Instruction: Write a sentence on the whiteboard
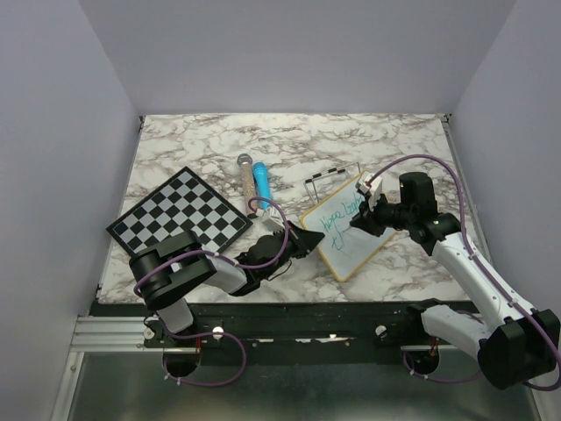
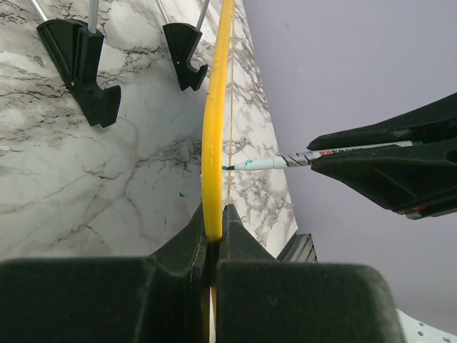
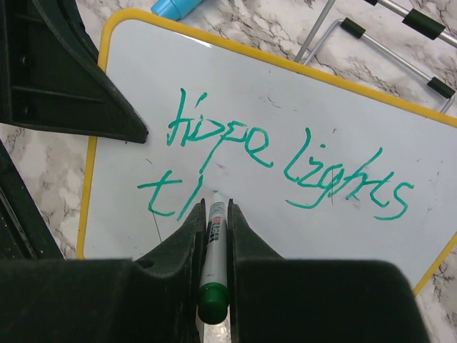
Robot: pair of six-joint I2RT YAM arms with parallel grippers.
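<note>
The right gripper (image 3: pixel 216 211) is shut tight on a green marker (image 3: pixel 213 246), its two fingers pressed against the barrel with no gap showing. The nib meets the whiteboard (image 3: pixel 300 86) just at 3 o'clock of the last stroke written. The sentence (image 3: pixel 235 143) so far reads "Hope lights" on the first line and "tl" beneath it, in green ink. A label with red and dark print runs along the marker's barrel, too small to read.

The left gripper (image 2: pixel 213 230) is clamped on the board's yellow-edged frame, its fingers closed flat on either side of the rim. In the top view this grip sits partway along the board's 8 o'clock edge.

From above, the whiteboard lies at 4 o'clock of the marble table (image 1: pixel 289 140) centre, turned at an angle. The right gripper reaches over it from 3 o'clock. A chessboard (image 1: pixel 180 217) rests at 9 o'clock of the table, well apart from the whiteboard. A blue tube (image 1: pixel 261 180) lies at the whiteboard's 10 o'clock and a wire stand (image 1: pixel 333 175) with black feet sits just at its 12 o'clock
</note>
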